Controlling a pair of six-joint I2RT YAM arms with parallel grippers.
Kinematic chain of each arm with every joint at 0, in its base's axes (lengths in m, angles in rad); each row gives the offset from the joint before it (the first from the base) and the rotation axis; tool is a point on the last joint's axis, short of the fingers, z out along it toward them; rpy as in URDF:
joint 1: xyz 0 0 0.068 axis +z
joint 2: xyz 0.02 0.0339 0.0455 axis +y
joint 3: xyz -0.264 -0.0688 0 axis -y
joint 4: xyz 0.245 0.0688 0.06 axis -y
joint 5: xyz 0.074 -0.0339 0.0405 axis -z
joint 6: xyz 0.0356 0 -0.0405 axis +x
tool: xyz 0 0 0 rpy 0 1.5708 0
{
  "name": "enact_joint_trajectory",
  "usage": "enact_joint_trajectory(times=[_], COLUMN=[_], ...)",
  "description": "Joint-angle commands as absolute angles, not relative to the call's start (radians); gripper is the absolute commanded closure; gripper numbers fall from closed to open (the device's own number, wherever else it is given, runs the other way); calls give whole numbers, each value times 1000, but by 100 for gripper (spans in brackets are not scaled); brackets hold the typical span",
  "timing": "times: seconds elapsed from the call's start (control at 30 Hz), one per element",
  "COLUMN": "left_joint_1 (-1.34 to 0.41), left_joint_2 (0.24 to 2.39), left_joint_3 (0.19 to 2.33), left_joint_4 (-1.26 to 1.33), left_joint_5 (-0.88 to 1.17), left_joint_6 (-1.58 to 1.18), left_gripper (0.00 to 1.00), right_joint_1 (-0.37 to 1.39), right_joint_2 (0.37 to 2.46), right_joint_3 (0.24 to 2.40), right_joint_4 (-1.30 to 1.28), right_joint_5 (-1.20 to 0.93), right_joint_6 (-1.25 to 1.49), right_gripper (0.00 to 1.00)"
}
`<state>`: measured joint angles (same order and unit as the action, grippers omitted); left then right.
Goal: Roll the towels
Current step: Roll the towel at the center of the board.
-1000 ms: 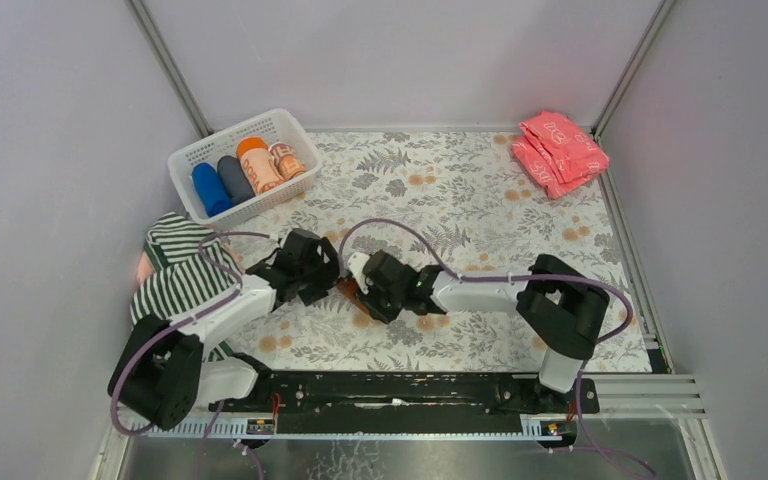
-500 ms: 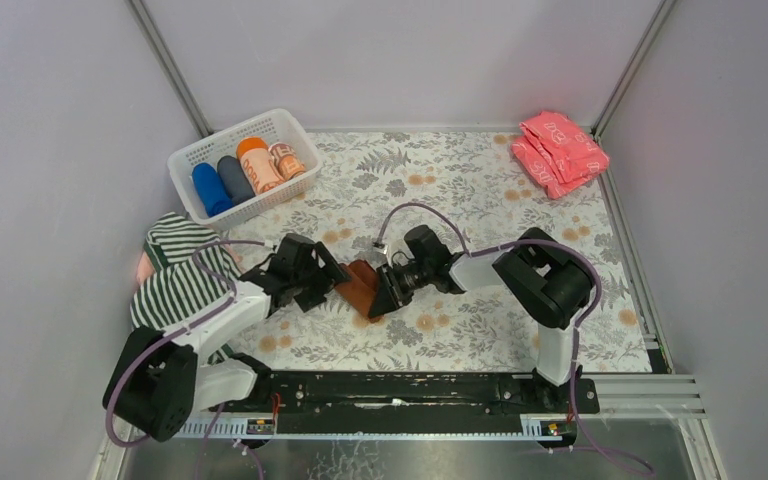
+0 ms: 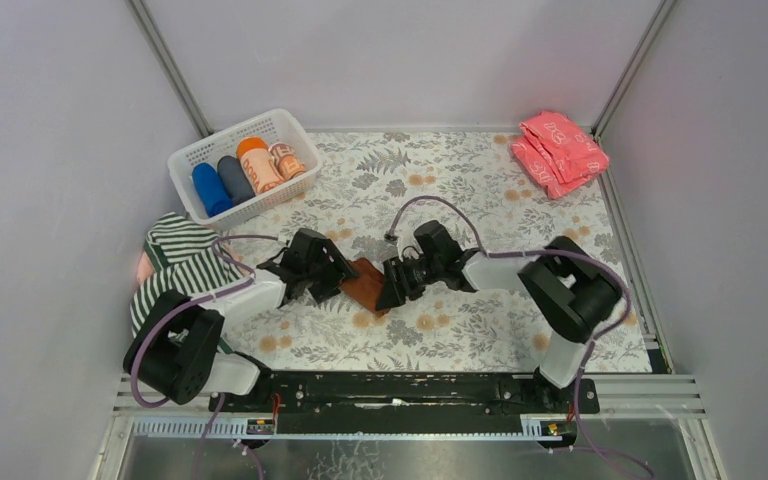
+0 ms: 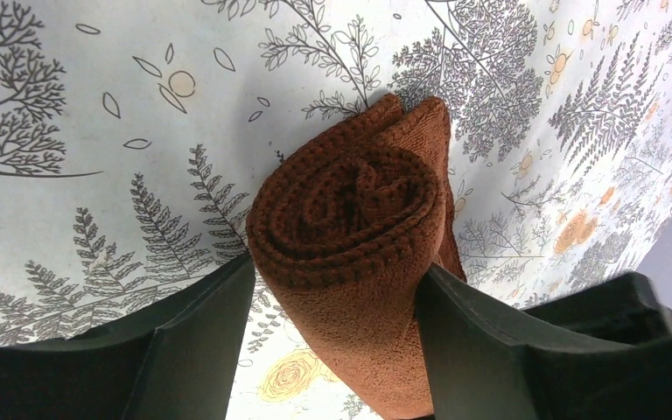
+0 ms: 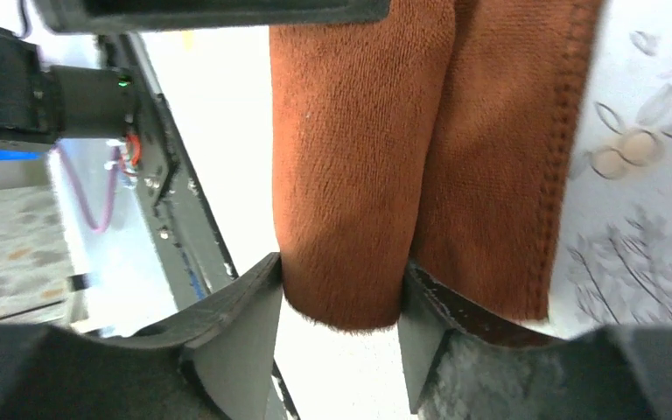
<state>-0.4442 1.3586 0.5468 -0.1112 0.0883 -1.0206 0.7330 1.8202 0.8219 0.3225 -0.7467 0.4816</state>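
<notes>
The rust-brown towel (image 3: 365, 286) lies partly rolled on the floral mat between my two grippers. In the left wrist view the roll's spiral end (image 4: 350, 219) faces the camera, and my left gripper (image 4: 337, 271) is shut on it, one finger on each side. My left gripper also shows in the top view (image 3: 338, 282). My right gripper (image 3: 390, 288) holds the other end. In the right wrist view it (image 5: 339, 278) is shut on the roll (image 5: 359, 157), and a loose flat tail (image 5: 499, 175) lies beside it. Striped towels (image 3: 180, 265) lie at the left edge, over a pale pink one (image 3: 143, 268).
A white basket (image 3: 188, 153) at the back left holds several rolled towels. A stack of folded coral-pink towels (image 3: 560, 150) sits in the back right corner. Grey walls close in on the mat's left, back and right. The arms' rail runs along the near edge.
The two grippers, crowded over the towel a second ago, are still close together over it, but more of the brown roll now shows between them. The right arm's elbow has swung right.
</notes>
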Motion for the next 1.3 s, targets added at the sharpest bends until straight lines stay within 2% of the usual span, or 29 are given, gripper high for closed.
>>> enact_joint_trajectory(times=[0.0,0.2,0.4,0.5,0.8,0.93,1.07,1.27], left_joint_1=[-445,-445,-445,-445,-445,-446,-445,-444], left_joint_2=[1401,1403,1392,1391,1396,1392,1341,1209], left_joint_3=[520,512,518,524,528,539,538,517], left_joint_4=[-171,-175,-186,-189,-188,-186,-200,-232], left_joint_5=[27,26,25,25,25,38,36,47], left_joint_6=[-987,-985,-984,-983,-984,-986,-998,-1029], left_gripper=[35,36,36,36,36,35,32,23], right_joint_1=[785,987,1148,1184,1213,1212,1195,1079], right_joint_2=[1628,1510,1579,1647,1773,1804,1797,1777], right_joint_3=[873,938,991,1026,1054,1050,1044,1032], right_joint_4=[34,-82,-76,-90,-128,-142,-136,-94], right_joint_5=[-413,8,301,367,332,302,192,-92], right_joint_6=[313,175,65,30,15,34,67,218], right_gripper=[41,30,25,24,26,37,53,61])
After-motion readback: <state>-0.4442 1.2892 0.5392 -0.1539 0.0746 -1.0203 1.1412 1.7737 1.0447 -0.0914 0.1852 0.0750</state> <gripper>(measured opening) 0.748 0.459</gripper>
